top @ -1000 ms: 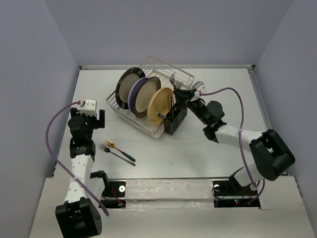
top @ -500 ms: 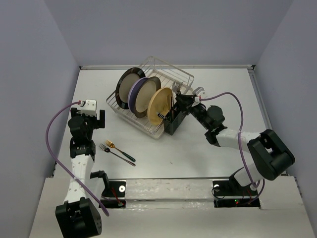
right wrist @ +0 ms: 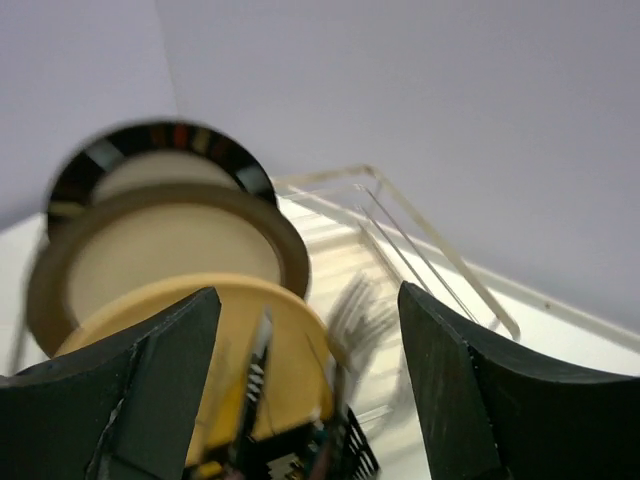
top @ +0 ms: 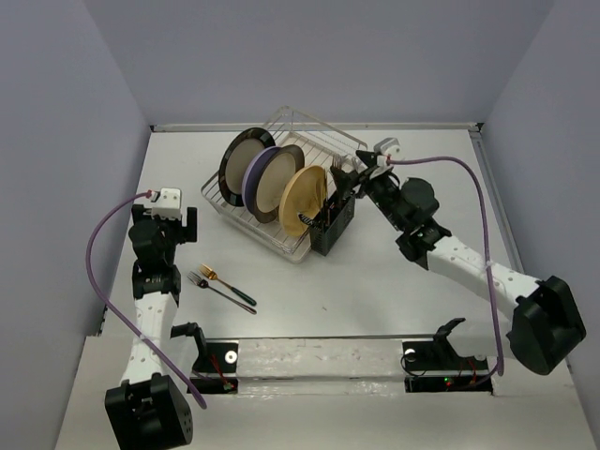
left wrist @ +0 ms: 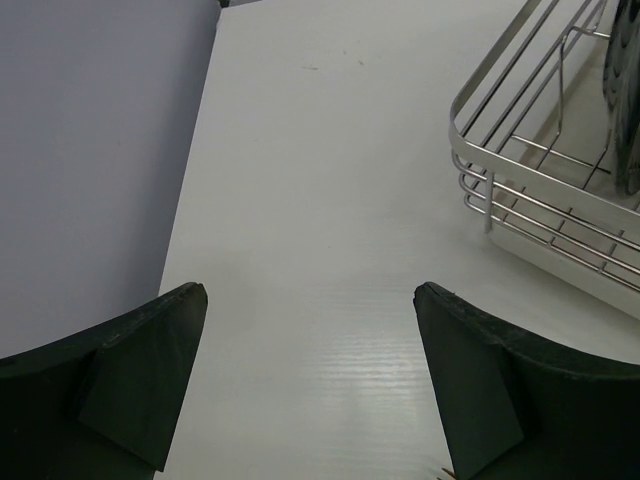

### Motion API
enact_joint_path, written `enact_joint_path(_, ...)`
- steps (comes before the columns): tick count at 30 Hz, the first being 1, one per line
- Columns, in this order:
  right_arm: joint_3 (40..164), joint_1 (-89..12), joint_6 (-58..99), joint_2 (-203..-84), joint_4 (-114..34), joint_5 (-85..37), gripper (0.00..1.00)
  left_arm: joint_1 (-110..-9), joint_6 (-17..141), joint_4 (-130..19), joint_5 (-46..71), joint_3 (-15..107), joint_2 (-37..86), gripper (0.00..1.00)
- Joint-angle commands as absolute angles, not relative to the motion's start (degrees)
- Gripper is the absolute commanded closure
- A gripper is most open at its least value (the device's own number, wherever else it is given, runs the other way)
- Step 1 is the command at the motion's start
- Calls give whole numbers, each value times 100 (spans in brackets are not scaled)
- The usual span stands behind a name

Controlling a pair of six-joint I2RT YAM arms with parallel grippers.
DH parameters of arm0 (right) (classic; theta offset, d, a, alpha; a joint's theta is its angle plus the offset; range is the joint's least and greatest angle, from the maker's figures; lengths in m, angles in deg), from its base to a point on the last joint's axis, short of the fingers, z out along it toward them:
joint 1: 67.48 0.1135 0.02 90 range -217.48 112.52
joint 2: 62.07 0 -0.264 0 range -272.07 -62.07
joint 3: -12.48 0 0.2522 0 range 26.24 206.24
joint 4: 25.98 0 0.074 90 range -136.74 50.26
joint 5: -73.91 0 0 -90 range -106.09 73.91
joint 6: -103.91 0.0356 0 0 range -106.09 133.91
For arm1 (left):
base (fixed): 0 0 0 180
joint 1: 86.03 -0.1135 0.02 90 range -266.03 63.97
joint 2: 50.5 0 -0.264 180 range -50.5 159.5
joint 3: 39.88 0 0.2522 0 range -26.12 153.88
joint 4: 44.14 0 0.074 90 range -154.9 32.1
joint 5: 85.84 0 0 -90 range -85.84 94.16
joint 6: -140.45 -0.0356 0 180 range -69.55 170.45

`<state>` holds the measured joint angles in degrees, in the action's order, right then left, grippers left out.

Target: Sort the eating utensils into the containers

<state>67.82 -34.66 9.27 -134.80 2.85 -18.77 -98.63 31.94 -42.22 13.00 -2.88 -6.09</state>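
Right gripper (right wrist: 305, 295): jaws apart, empty, just above black cutlery holder (top: 334, 225) beside dish rack (top: 309, 131); fork tines (top: 336, 171) stick up from it. Two loose forks (top: 221, 286) lie on bench (top: 375, 291). Left gripper (left wrist: 310, 290): jaws apart, empty.

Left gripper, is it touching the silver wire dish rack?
Apart. The left wrist view shows bare white table between the open left gripper and the silver wire dish rack.

No text, brand, number or sign can be read in any view. The plates (top: 274, 180), the black cutlery holder (top: 334, 232) and the wire dish rack (top: 314, 128) show no legible marks. The right wrist view is blurred, and the white block (top: 170, 198) on the left arm is too small to tell.
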Motion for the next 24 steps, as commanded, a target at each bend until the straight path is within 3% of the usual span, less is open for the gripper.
enact_joint_path(1, 8386, -2436, 874, -13361, -2047, -952, 23, -9877, 3234, -4032, 540, -38, -585, 1)
enact_joint_path(2, 8877, -1693, 559, -13631, -2528, -793, 23, -9877, 3217, -4119, 356, 67, -498, 1)
enact_joint_path(5, 9931, -766, 511, -14543, -3452, -756, 23, -9895, 3103, -4208, -234, 121, -418, 1)
enact_joint_path(12, 11157, 106, 925, -16208, -4976, -1057, 29, -10123, 2970, -4121, -401, -213, -646, 1)
enact_joint_path(18, 11491, 160, 1224, -17043, -5177, -1978, 39, -10501, 2997, -4156, -367, -318, -874, 1)
enact_joint_path(24, 12923, 160, 1128, -18580, -6416, -1865, 39, -10704, 3146, -4103, 90, -292, -936, 1)
